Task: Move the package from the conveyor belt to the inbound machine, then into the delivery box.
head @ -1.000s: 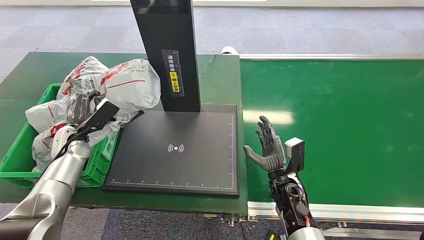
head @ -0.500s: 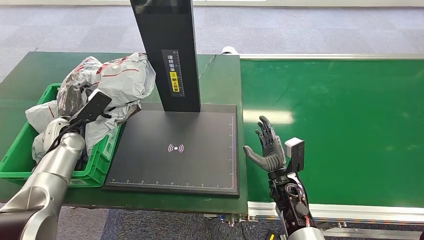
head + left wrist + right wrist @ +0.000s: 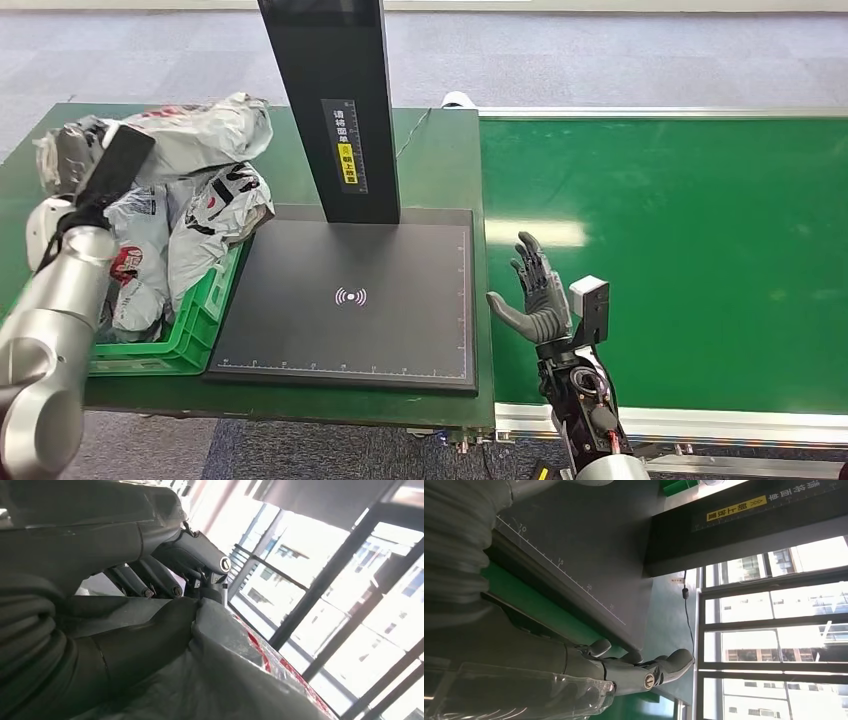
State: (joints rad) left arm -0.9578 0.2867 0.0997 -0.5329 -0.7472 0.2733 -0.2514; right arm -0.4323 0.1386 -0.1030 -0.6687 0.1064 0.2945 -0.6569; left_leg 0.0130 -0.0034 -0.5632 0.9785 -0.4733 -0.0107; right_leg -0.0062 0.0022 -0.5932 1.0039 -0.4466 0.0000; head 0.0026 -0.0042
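Observation:
My left hand (image 3: 78, 165) grips a grey-white plastic package with red print (image 3: 200, 125) and holds it up over the far left end of the green delivery box (image 3: 205, 312). In the left wrist view the thumb and dark fingers (image 3: 150, 575) close on the crumpled package (image 3: 225, 670). My right hand (image 3: 535, 292) stands upright with its fingers spread and holds nothing, between the inbound machine's black plate (image 3: 350, 330) and the green conveyor belt (image 3: 680, 250). The right wrist view shows that hand (image 3: 624, 672) beside the plate's ruled edge (image 3: 574, 545).
Several other bagged packages (image 3: 215, 210) fill the delivery box and bulge over its rim. The machine's black column (image 3: 330, 100) rises behind the plate. A thin cable (image 3: 415, 125) lies on the green table behind it.
My left arm has swung up and to the left, carrying the package from beside the plate to above the box's far left end. The right hand has not moved.

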